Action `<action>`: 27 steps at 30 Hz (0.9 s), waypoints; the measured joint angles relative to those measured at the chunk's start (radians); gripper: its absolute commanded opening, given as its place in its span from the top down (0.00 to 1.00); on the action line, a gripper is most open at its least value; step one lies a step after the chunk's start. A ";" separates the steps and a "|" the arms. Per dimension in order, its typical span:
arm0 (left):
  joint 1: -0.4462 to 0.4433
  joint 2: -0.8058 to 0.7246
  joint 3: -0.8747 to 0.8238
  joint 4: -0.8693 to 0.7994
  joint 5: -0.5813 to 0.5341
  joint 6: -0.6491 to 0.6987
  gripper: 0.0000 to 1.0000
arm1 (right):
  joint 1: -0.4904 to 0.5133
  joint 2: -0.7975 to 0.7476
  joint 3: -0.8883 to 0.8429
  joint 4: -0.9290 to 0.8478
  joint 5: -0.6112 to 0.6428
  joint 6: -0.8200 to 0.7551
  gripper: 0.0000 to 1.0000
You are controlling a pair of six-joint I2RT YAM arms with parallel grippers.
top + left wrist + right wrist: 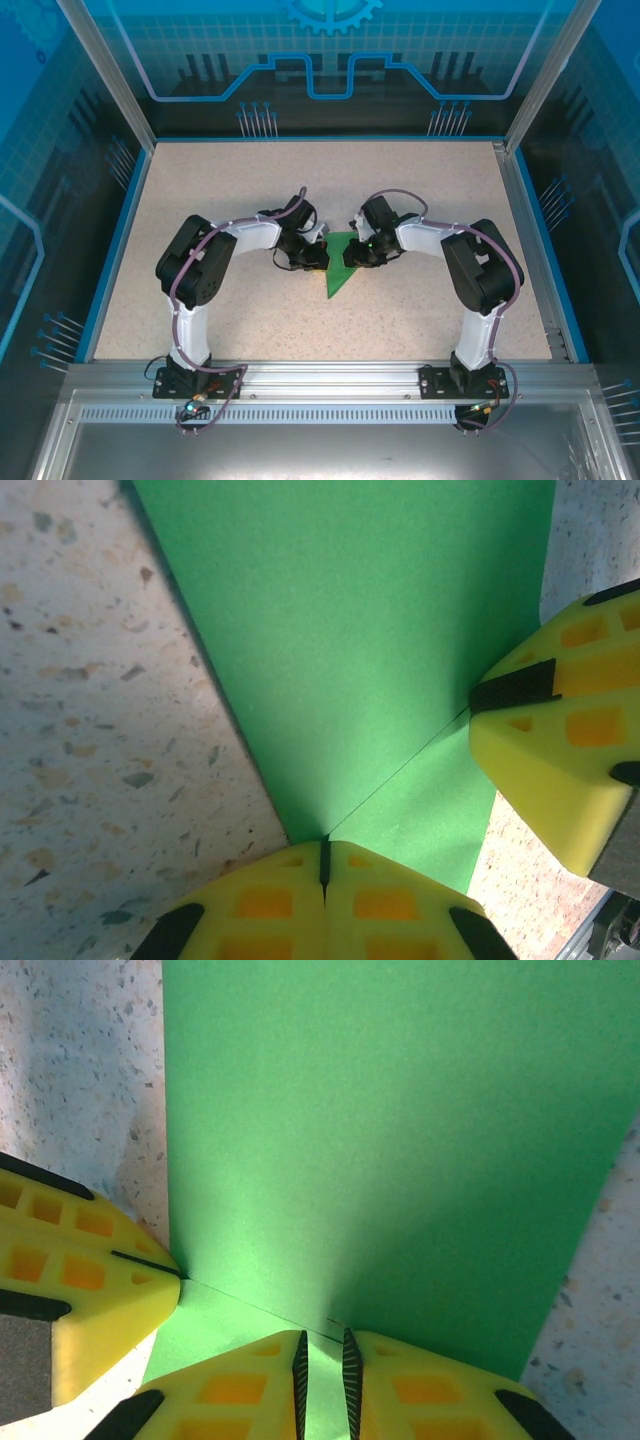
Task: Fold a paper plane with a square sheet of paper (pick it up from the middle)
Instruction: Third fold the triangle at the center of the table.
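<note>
the left gripper [323,865] sits closest in its own wrist view, yellow jaws pressed tight together, tip touching the green paper [350,630] right where a crease [400,770] ends. whether a layer is pinched in that seam cannot be told. the crease runs straight across to the right gripper [322,1360], whose jaws stand a narrow slit apart with green showing in the gap — clamped or only resting over the paper, cannot tell.

from above, the paper lies mid-table [250,180] between the two wrists, no longer square but a pointed wedge with its tip toward the arm bases. so the early folds look done and the nose is formed. judging by the flat, wide panel in both wrist views, the narrowing folds and wings are probably still left — roughly midway.
</note>
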 measured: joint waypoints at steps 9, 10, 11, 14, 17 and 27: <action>0.000 0.001 0.002 -0.002 0.000 0.000 1.00 | 0.013 -0.018 -0.029 0.030 0.032 -0.001 0.81; 0.000 0.001 0.002 -0.002 0.000 0.000 1.00 | 0.017 -0.021 -0.032 0.034 0.041 -0.004 0.81; 0.000 0.002 0.003 -0.002 0.000 0.000 1.00 | 0.021 -0.023 -0.034 0.036 0.050 -0.005 0.81; -0.001 0.003 0.008 -0.010 0.000 0.000 1.00 | 0.031 -0.033 -0.047 0.050 0.075 -0.008 0.81; -0.001 0.006 0.015 -0.018 0.000 0.000 1.00 | 0.042 -0.042 -0.060 0.067 0.098 -0.008 0.81; -0.003 0.011 0.027 -0.035 -0.004 -0.001 1.00 | 0.060 -0.050 -0.069 0.078 0.146 -0.008 0.82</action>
